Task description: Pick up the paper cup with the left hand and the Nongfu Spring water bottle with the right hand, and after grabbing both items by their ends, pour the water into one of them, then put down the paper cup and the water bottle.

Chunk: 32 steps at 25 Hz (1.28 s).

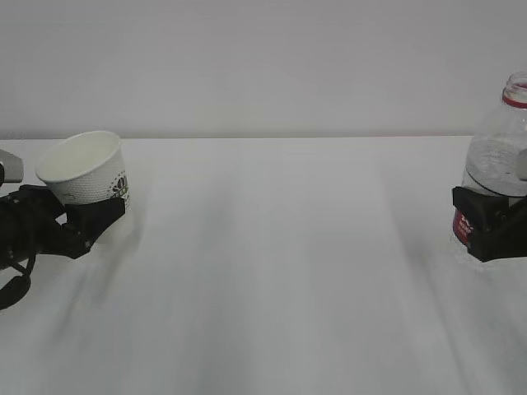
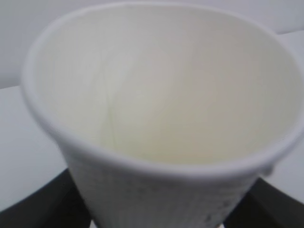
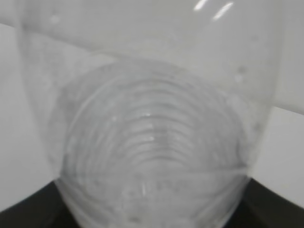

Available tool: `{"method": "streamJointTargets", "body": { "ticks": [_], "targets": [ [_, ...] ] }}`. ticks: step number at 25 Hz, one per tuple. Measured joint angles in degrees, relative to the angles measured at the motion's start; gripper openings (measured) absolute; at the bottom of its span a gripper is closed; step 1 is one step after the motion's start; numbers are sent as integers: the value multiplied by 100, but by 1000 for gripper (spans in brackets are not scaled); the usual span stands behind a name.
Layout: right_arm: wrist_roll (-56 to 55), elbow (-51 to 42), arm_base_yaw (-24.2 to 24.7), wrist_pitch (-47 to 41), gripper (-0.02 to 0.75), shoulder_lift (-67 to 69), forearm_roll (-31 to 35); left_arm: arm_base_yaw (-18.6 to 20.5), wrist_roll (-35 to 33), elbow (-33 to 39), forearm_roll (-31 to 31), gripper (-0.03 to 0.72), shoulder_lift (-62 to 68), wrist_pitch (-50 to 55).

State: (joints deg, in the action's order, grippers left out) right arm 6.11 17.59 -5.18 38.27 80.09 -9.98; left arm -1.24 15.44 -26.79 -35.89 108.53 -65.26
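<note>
The white paper cup (image 1: 86, 169) with a dark logo is held at the far left, tilted with its mouth up and toward the camera. My left hand (image 1: 92, 212) is shut on its lower part. In the left wrist view the cup (image 2: 156, 95) fills the frame and looks dry inside, black fingers (image 2: 33, 204) at both lower corners. At the right edge the Nongfu Spring water bottle (image 1: 499, 156) stands upright, uncapped, red neck ring on top. My right hand (image 1: 486, 218) is shut on its red-labelled body. The clear bottle (image 3: 152, 142) fills the right wrist view; water sits low inside.
The white table (image 1: 280, 271) spreads between the two arms, with a plain white wall behind it. Both held items hang close to the tabletop at opposite edges of the exterior view.
</note>
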Motion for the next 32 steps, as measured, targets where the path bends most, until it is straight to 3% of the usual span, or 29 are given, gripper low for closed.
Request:
{"method": "streamJointTargets", "body": {
  "ticks": [14, 32],
  "targets": [
    [0, 0, 0, 0, 475, 0, 0, 0, 0, 782, -69, 528, -660, -12],
    [-60, 0, 0, 119, 475, 0, 0, 0, 153, 868, -1466, 528, -840, -12]
  ]
}}
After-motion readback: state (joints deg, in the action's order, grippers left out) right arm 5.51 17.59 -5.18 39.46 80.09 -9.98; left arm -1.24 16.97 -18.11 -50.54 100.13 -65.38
